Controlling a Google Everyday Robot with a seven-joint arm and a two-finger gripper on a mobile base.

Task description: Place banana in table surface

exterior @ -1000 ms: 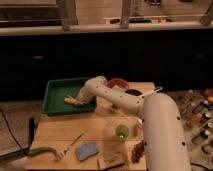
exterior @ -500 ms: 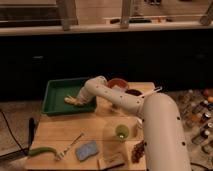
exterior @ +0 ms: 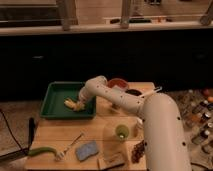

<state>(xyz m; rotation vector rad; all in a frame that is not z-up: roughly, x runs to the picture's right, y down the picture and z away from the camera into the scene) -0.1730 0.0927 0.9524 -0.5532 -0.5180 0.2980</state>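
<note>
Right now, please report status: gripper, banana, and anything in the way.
Gripper down in green tray, at the banana. Banana not yet on table. On the table: cup, sponge, fork.

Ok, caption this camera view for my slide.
Gripper reaches into the green tray at the banana, above the table surface.

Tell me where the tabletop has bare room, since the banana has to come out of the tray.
The gripper is at the banana inside the green tray. The table surface is bare between the tray's front edge, fork and green cup. Crowded: the front edge, with green pod and blue sponge.
</note>
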